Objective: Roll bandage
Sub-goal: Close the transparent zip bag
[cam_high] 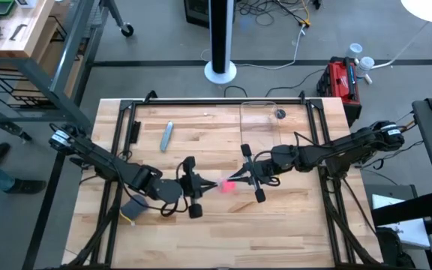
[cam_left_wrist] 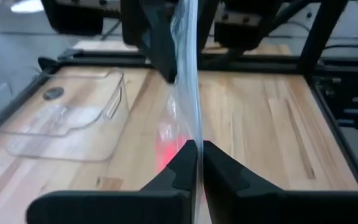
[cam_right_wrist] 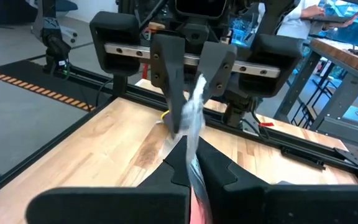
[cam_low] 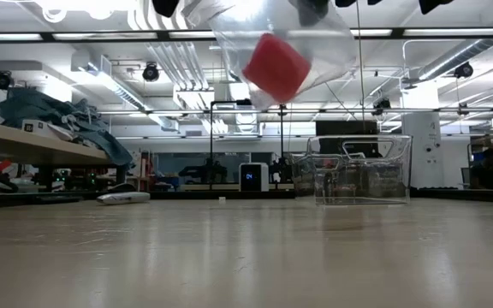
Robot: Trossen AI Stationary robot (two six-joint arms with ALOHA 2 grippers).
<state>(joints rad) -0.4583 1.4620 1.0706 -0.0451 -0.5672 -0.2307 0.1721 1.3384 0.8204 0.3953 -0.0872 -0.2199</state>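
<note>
The bandage [cam_low: 274,67] is a compact pink-red roll inside a clear crinkled plastic bag [cam_low: 315,43]. The bag is held up above the table's middle, between my two grippers. In the high view the roll [cam_high: 228,185] shows between my left gripper [cam_high: 203,187] and my right gripper [cam_high: 247,178]. The two grippers face each other, and each is shut on the bag. In the left wrist view the roll is a pink blur [cam_left_wrist: 166,146] behind the plastic. My left gripper pinches a thin edge of the clear bag [cam_left_wrist: 197,134] between its two fingers, coming level from the table's left. The plastic runs taut from the fingers toward the other gripper, clear of the table. My right gripper pinches the bag's opposite edge [cam_right_wrist: 191,152] between its two fingers, coming level from the table's right. The plastic stretches in a crumpled band to the left gripper's fingers [cam_right_wrist: 174,93], and the bag with the roll hangs lifted clear.
A clear plastic container [cam_high: 259,120] stands at the far middle of the table, just beyond my right gripper. A silver-grey utility knife lies at the far left. A dark grey-blue lump [cam_high: 135,208] lies beside my left arm. Black frame rails [cam_high: 118,172] run along both sides.
</note>
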